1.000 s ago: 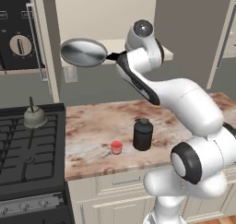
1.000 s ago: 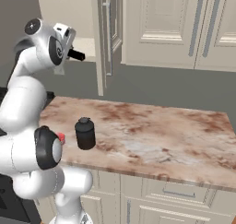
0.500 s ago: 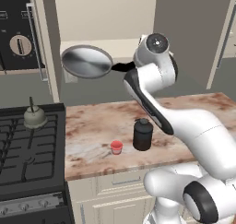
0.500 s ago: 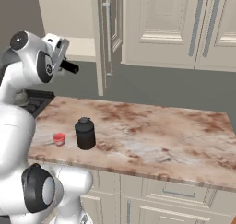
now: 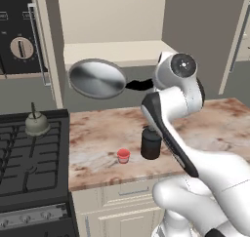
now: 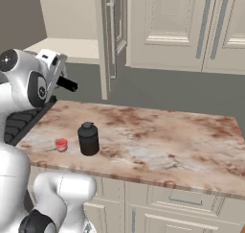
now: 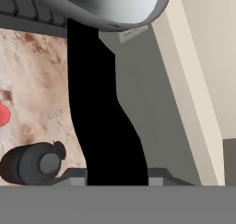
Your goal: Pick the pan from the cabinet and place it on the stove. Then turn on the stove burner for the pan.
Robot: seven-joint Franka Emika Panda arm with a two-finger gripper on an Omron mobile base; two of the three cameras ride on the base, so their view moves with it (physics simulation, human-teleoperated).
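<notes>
The pan [image 5: 96, 78] is a round silver-grey dish held in the air, tilted, in front of the open cabinet's shelf [image 5: 117, 51] and above the counter's left end. Its long black handle [image 5: 139, 85] runs right into my hand. In the hand view my gripper [image 7: 117, 178] is shut on that handle [image 7: 99, 117], with the pan's bowl [image 7: 106, 6] at the top. The handle's end [image 6: 67, 84] sticks out past my hand in the right base view. The black stove [image 5: 24, 163] lies below and left of the pan.
A small grey-green kettle [image 5: 35, 124] stands on the stove's back right grate. On the marble counter [image 5: 215, 124] sit a black jar [image 5: 151, 142] and a small red cup [image 5: 123, 155]. The cabinet door [image 6: 112, 35] hangs open. An oven panel with a round dial [image 5: 22, 47] is at upper left.
The pan has come down and slightly right, away from the cabinet shelf. The arm has sunk and moved right with it. Jar, cup and kettle have not moved.
</notes>
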